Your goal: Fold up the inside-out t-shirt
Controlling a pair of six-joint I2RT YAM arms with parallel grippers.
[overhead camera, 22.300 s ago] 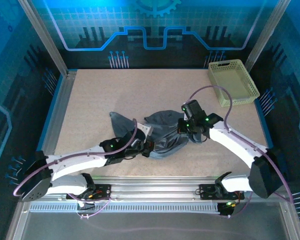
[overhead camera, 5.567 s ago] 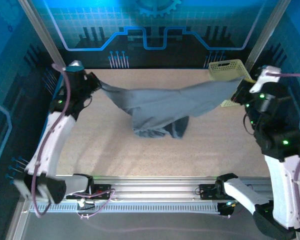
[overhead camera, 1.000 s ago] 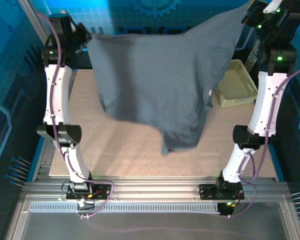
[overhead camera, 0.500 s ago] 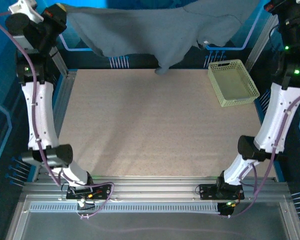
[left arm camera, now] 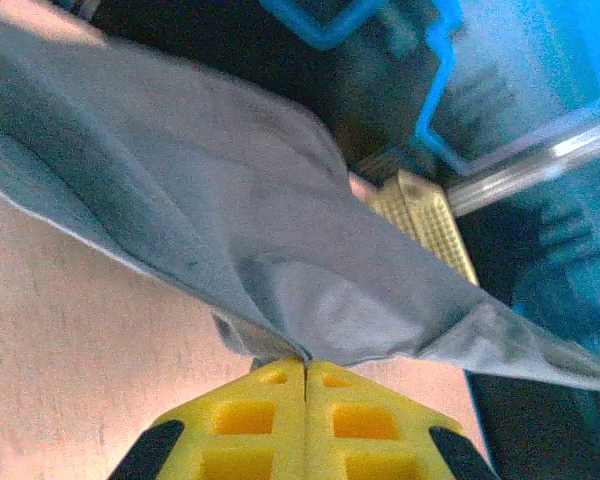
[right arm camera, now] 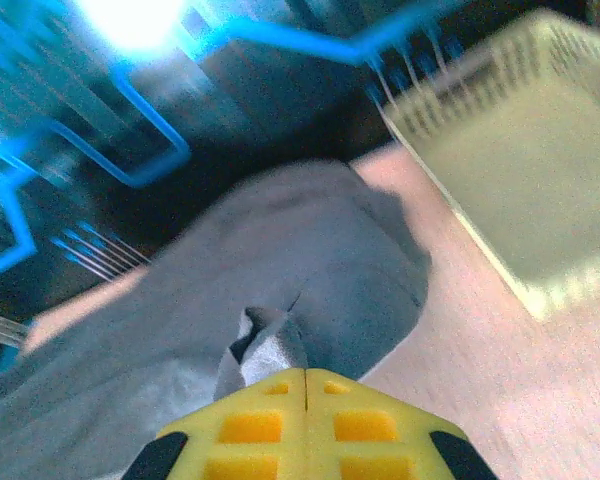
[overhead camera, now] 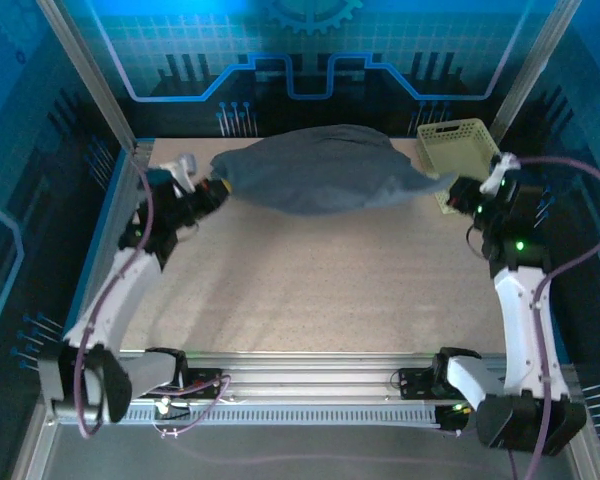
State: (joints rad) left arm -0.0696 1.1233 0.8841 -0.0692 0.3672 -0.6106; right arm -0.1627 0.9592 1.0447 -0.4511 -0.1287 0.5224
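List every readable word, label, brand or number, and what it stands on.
None can be read.
The t-shirt is plain, the basket unlabelled.
The back wall carries circuit lines and a gear, no letters.
A pale flap by the right pincer may be a tag: too blurred.

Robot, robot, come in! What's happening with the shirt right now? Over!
Left jaws, right jaws: shut on t-shirt. Shirt strung between them, billowing. Basket close by its right end.
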